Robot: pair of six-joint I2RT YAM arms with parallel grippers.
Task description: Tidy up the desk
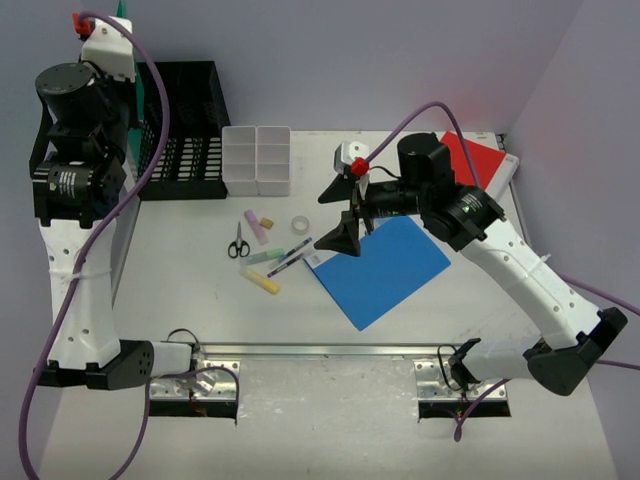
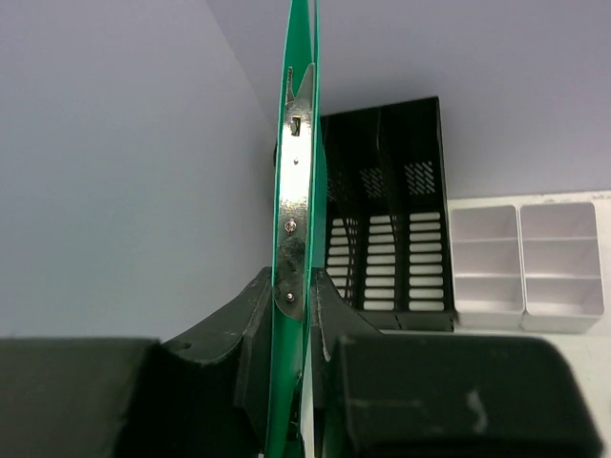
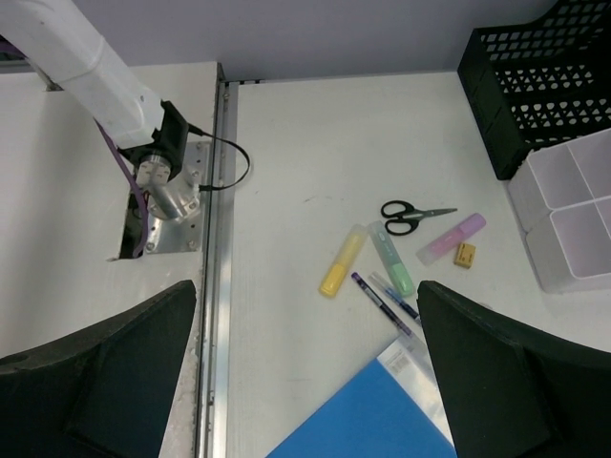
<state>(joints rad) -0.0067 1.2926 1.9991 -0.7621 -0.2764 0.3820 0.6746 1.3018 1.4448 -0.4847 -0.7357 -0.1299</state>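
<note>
The white desk [image 1: 300, 320] carries loose stationery. My left gripper [image 2: 298, 315] is shut on a green folder [image 2: 296, 143], held upright on edge above the black mesh file rack [image 1: 185, 130]; the folder's metal clip faces the camera. My right gripper [image 1: 342, 215] hangs open and empty over the left corner of a blue folder [image 1: 385, 265] lying flat. In the right wrist view the blue folder [image 3: 372, 420] sits between the wide fingers of the right gripper [image 3: 305, 372].
Scissors [image 1: 238, 242], yellow [image 1: 262, 282], green [image 1: 265, 257] and pink [image 1: 256, 226] highlighters, two pens [image 1: 290, 258], a small eraser [image 1: 267, 222] and a tape roll [image 1: 300, 223] lie mid-desk. A white compartment tray [image 1: 257, 158] stands beside the rack. A red folder [image 1: 478, 160] lies back right.
</note>
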